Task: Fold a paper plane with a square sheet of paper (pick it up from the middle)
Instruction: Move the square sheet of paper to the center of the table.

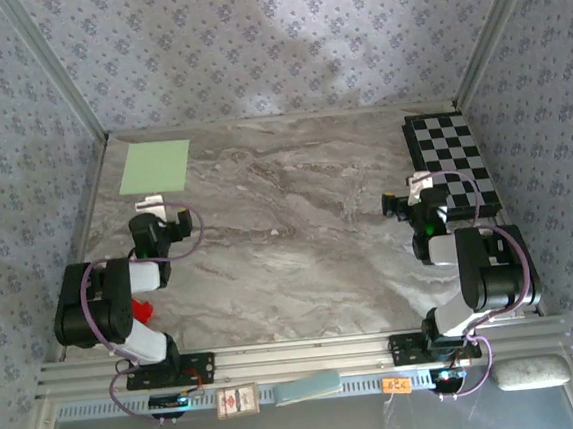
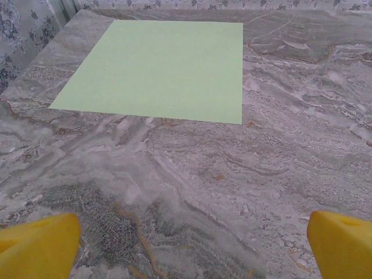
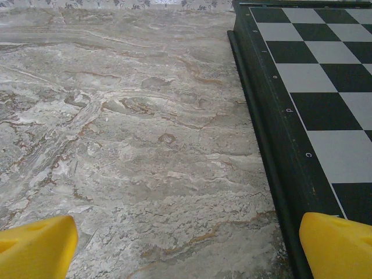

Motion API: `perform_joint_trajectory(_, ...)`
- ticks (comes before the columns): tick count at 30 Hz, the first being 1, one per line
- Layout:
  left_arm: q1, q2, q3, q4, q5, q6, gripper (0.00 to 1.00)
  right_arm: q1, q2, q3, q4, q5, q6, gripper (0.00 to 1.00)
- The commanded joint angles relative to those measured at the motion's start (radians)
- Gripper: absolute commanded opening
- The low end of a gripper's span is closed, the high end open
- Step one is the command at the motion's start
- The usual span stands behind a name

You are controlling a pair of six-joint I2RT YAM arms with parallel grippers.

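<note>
So the green paper (image 2: 157,70) is lying dead flat in the far left corner of the marble table (image 1: 298,234), just ahead of the left gripper (image 2: 189,244). No folds in it. It looks feather-light, thin and floppy, and on that smooth slab there's no edge to get under, so I'd pinch it up from the middle. Left and right gripper (image 3: 186,247) both have fingers spread wide, holding nothing. Chessboard (image 1: 452,160) sits far right, with flowery wallpaper (image 1: 281,34) all round.
</note>
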Motion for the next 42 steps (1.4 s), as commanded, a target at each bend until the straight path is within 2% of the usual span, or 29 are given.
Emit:
perform_joint_trajectory(1, -0.002, 0.007, 0.018, 0.007, -0.006, -0.002, 1.00, -0.006, 0.004, 0.017, -0.009, -0.009, 0.013, 1.00)
perform_joint_trajectory(33, -0.002, 0.000, 0.015, 0.006, -0.009, -0.001, 1.00, -0.004, 0.000, 0.013, 0.003, -0.004, 0.013, 1.00)
perform_joint_trajectory(35, -0.004, -0.039, 0.026, -0.039, -0.031, -0.009, 1.00, 0.007, -0.053, 0.035, -0.074, 0.021, 0.004, 1.00)
perform_joint_trajectory(39, -0.004, -0.183, 0.099, -0.276, -0.105, -0.038, 1.00, 0.020, -0.177, 0.123, -0.309, 0.099, 0.024, 1.00)
perform_joint_trajectory(42, -0.003, -0.262, 0.185, -0.443, -0.140, -0.120, 1.00, 0.021, -0.244, 0.177, -0.403, 0.138, 0.120, 1.00)
